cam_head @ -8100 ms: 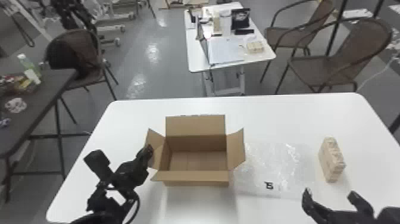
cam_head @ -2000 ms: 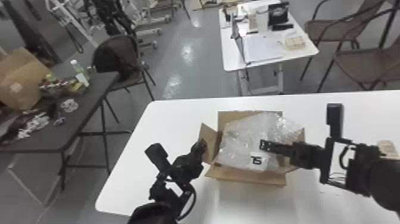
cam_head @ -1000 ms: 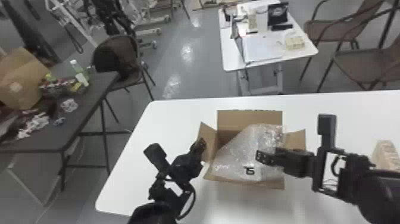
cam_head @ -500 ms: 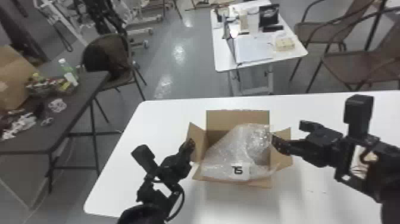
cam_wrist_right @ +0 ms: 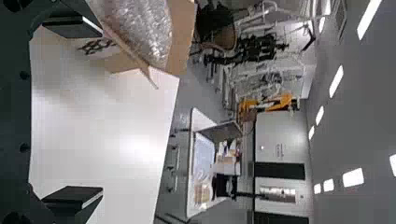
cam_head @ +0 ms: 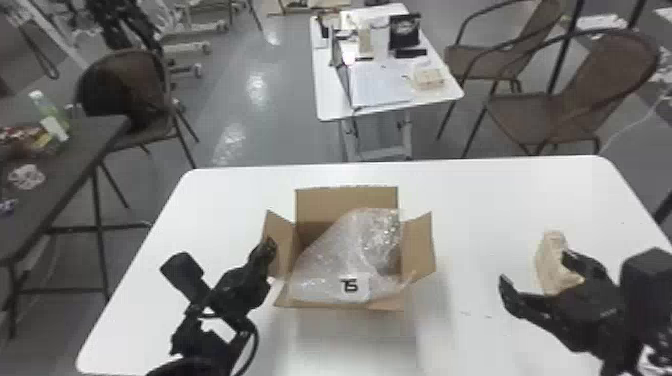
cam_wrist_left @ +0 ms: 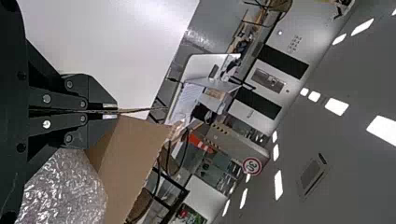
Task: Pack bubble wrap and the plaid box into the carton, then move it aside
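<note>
Open brown cardboard carton on white counter, nearer left edge than right, flaps spread. Clear, crinkled plastic bubble wrap bunched inside, part rising toward carton's far right corner. Black left hand pinching carton's left flap, fingers pressed together. Black right hand over counter's right part, fingers spread wide, pinching nothing. Pale tan, block-shaped plaid box outside carton, toward counter's right edge, partly behind right hand's finger.
</note>
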